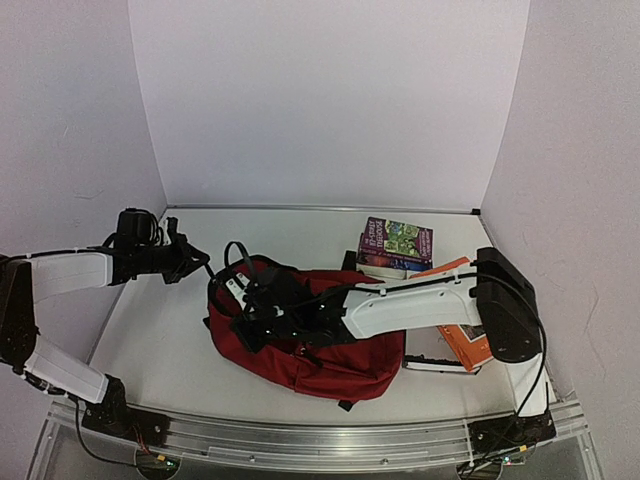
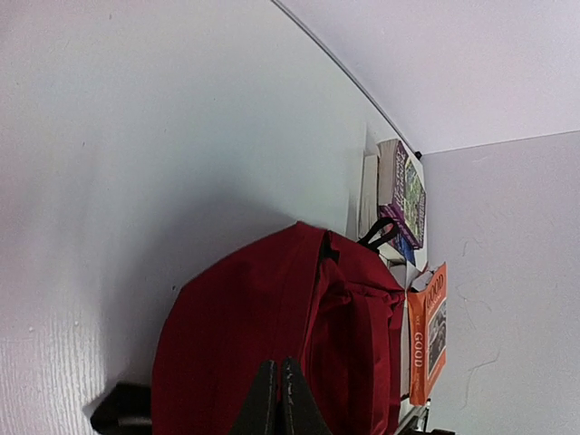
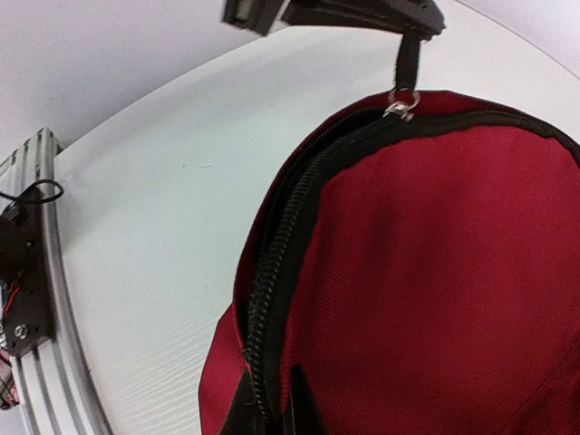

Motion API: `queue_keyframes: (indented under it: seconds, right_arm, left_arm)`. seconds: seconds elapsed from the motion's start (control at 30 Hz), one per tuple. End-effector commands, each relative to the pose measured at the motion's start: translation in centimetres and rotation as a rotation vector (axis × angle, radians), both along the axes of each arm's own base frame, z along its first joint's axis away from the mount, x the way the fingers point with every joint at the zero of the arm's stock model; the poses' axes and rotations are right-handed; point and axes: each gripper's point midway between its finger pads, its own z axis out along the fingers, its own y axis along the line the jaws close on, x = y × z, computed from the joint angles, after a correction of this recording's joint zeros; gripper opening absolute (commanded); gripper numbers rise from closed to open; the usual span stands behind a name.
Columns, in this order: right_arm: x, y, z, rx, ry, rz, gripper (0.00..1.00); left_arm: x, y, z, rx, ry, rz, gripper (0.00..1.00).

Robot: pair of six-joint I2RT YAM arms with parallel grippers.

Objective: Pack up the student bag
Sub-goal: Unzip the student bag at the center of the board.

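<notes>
The student bag [image 1: 320, 345] lies flat in the middle of the table [image 1: 150, 330], with its top end toward the left arm. The left gripper [image 1: 188, 262] hangs just off that end, and in its own wrist view its tips are pressed together. The right wrist view shows a black clamp (evidently this same one) pinching the zip pull [image 3: 405, 63], with the strap drawn taut away from the bag. The likely purpose is to run the slider along the zip track [image 3: 272, 263], which gapes a little near the slider.

The right gripper [image 1: 243, 300] reaches across the bag from the opposite side. Seen from its wrist, it is clamped on the red fabric at the track. This looks like an anchor, so that the soft bag does not slide along with the pull.

Nothing appears to be packed yet. A stack of paperbacks [image 1: 396, 245] sits behind the bag toward the back right. An orange book [image 1: 468, 345] lies partly beneath the right arm, beside the bag's far end, well apart from the opening.

The table is white, matte and smooth. An aluminium rail [image 1: 300, 435] along its near edge carries both arm bases. Plain white panels [image 1: 320, 100] close in the back and both sides, and the right one shows faint cracks in the left wrist view.
</notes>
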Motion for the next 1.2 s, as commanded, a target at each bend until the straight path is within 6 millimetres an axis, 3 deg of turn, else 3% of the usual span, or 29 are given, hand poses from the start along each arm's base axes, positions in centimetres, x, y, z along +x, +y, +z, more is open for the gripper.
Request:
queue_keyframes:
  seconds: [0.0, 0.3, 0.5, 0.57, 0.7, 0.83, 0.97, 1.17]
  right_arm:
    - [-6.1, 0.5, 4.7, 0.098, 0.015, 0.157, 0.00]
    - [-11.1, -0.6, 5.9, 0.113, 0.083, 0.255, 0.00]
    - [-11.1, -0.7, 5.2, 0.112, 0.133, 0.219, 0.02]
    - [-10.1, -0.6, 5.3, 0.121, 0.139, 0.150, 0.16]
    - [-8.2, -0.3, 6.0, 0.153, 0.156, 0.015, 0.63]
    - [-6.5, 0.8, 6.0, 0.164, 0.151, -0.067, 0.81]
    - [-5.9, 2.6, 3.8, 0.096, 0.146, -0.084, 0.83]
    - [-6.5, 4.2, 2.2, 0.061, 0.168, -0.029, 0.68]
  left_arm:
    - [3.2, 1.5, 2.7, 0.037, -0.101, 0.060, 0.00]
    - [4.6, 2.0, 1.1, 0.041, -0.094, 0.052, 0.00]
    - [5.1, 0.3, -0.1, -0.027, -0.081, -0.039, 0.00]
    - [4.9, -0.1, 0.3, -0.050, -0.095, -0.062, 0.00]
    - [3.6, -0.8, 1.4, -0.087, -0.121, -0.112, 0.00]
    - [1.9, -1.0, 1.8, -0.113, -0.129, -0.131, 0.00]
    - [0.7, -0.8, 1.5, -0.115, -0.121, -0.124, 0.00]
    - [0.3, -0.7, 2.0, -0.116, -0.127, -0.121, 0.00]
